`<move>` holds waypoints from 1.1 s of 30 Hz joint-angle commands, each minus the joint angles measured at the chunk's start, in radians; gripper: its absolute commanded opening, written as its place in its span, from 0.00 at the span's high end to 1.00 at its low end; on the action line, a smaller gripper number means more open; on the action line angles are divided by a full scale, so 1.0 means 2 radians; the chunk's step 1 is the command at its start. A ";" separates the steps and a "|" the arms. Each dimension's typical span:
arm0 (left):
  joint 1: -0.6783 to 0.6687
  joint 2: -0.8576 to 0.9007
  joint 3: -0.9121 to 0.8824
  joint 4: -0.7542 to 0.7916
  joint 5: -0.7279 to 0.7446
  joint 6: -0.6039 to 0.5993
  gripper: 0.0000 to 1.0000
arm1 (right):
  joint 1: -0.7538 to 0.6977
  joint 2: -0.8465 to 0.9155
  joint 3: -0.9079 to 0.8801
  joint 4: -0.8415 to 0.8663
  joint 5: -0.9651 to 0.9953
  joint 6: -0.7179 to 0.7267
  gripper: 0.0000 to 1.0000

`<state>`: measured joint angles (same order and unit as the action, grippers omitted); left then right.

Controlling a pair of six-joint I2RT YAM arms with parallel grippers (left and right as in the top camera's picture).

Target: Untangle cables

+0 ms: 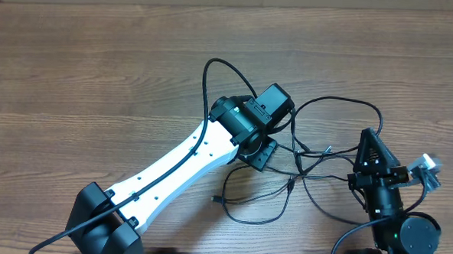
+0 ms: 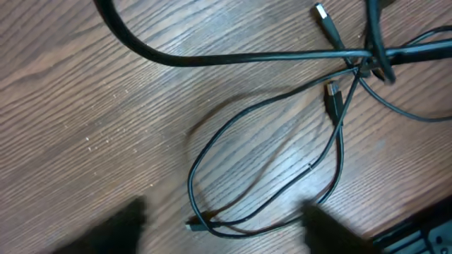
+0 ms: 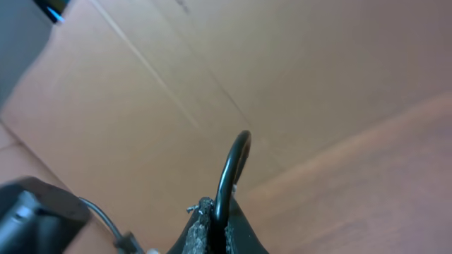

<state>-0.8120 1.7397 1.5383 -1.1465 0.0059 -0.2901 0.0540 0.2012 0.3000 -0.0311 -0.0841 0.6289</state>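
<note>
Several thin black cables (image 1: 311, 157) lie tangled on the wooden table between the two arms. My left gripper (image 1: 260, 153) hovers over their left side. In the left wrist view it (image 2: 226, 229) is open, its blurred fingers (image 2: 120, 224) wide apart on either side of a cable loop (image 2: 212, 152) that ends in a small plug (image 2: 192, 226). Two more plug ends (image 2: 332, 95) lie near the crossing knot (image 2: 364, 60). My right gripper (image 1: 367, 136) is shut on one cable (image 3: 239, 155), which arcs up out of its tip (image 3: 224, 212).
The left arm's own thicker black cable (image 1: 212, 73) loops beside its wrist. A lower cable loop (image 1: 257, 214) lies near the table's front edge. Bare wooden table (image 1: 98, 75) stretches to the left and back.
</note>
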 commanded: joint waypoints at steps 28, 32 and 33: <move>-0.002 0.004 0.006 -0.011 -0.008 -0.001 0.00 | -0.002 -0.004 0.004 -0.368 0.008 0.002 0.65; -0.001 0.004 0.006 0.001 -0.008 -0.009 0.00 | -0.002 -0.004 0.004 -0.395 0.000 0.002 0.50; 0.001 0.004 0.006 0.006 -0.008 -0.020 0.00 | -0.002 -0.004 0.004 -0.403 -0.012 0.002 0.46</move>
<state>-0.8120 1.7397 1.5383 -1.1515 0.0025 -0.2935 0.0536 0.2008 0.3008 -0.8181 -0.0788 0.6331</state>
